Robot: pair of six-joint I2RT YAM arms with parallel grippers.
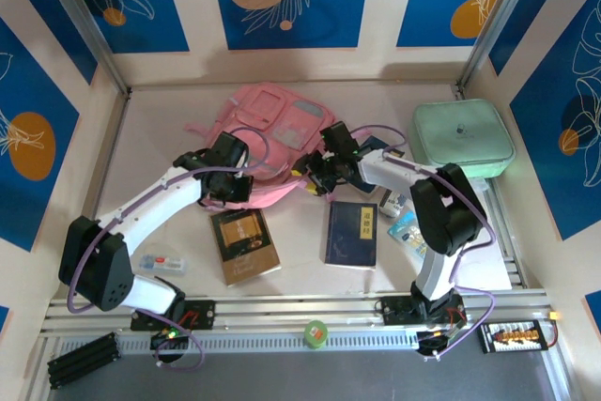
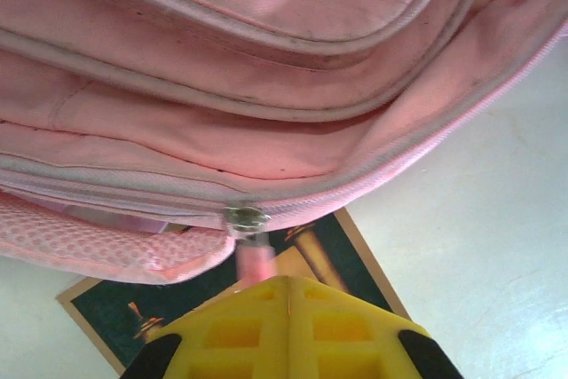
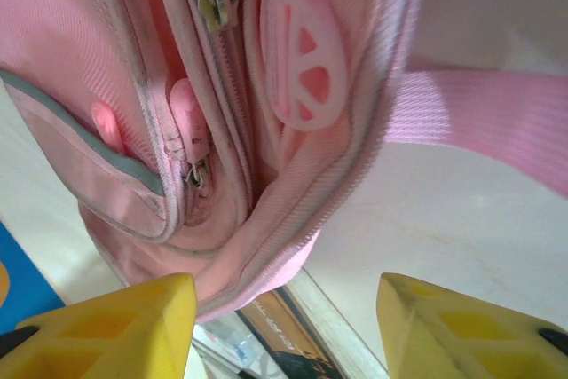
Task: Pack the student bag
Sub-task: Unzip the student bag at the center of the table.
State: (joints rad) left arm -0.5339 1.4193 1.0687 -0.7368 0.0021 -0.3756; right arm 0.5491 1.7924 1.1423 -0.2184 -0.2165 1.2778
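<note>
Arms meet the student bag (image 1: 272,124) at its lower edge, upper centre of the tabletop (image 1: 160,138), in the top view. Left wrist view: the left end effector (image 2: 288,288) pinches the pink zip pull (image 2: 256,259), likely to run the zip open. Right wrist view: the right end effector (image 3: 284,295) is spread around the bag's corner, presumably ready to steady it.

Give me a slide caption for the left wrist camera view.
Left gripper pinching the pink zip pull of the soft pink fabric backpack, above a dark-covered book.
</note>
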